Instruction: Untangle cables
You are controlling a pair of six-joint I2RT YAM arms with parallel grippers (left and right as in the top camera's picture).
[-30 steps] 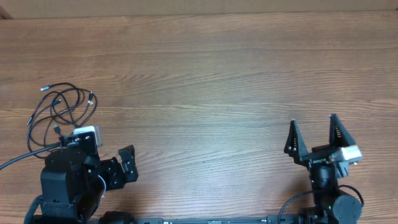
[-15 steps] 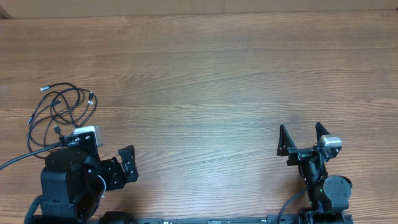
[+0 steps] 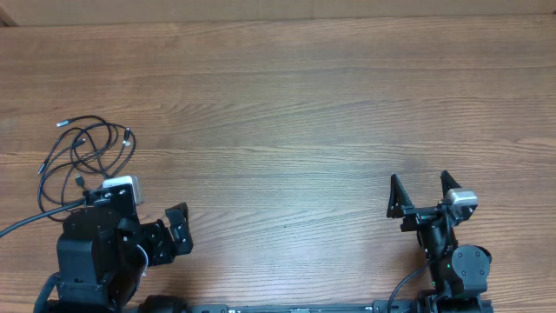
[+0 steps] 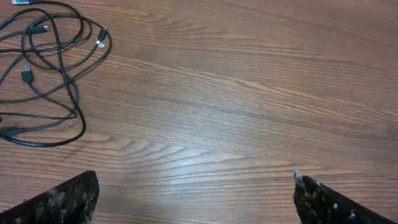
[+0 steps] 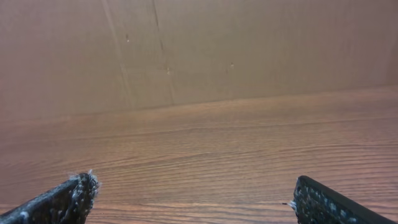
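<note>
The cables (image 3: 82, 143) lie as a loose tangle of thin black loops with small plug ends near the table's left edge, just beyond my left arm. In the left wrist view the cables (image 4: 73, 81) sit at the upper left, well away from my left gripper (image 4: 194, 186). It is open, with only bare wood between the fingers. One of its fingers (image 3: 178, 224) shows in the overhead view, pointing toward the far edge. My right gripper (image 3: 420, 181) stands open at the near right, far from the cables. In the right wrist view the right gripper (image 5: 194, 183) has nothing between its tips.
A thicker black wire (image 3: 19, 226) runs from the camera on the left gripper off the left edge, passing close to the tangle. A brown wall (image 5: 199, 50) rises behind the table's far edge (image 3: 278, 21). Bare wooden tabletop (image 3: 287, 122) stretches between the two arms.
The right arm drew back toward the near edge and a little to the left, then stopped. The left arm and the cables have not moved.
</note>
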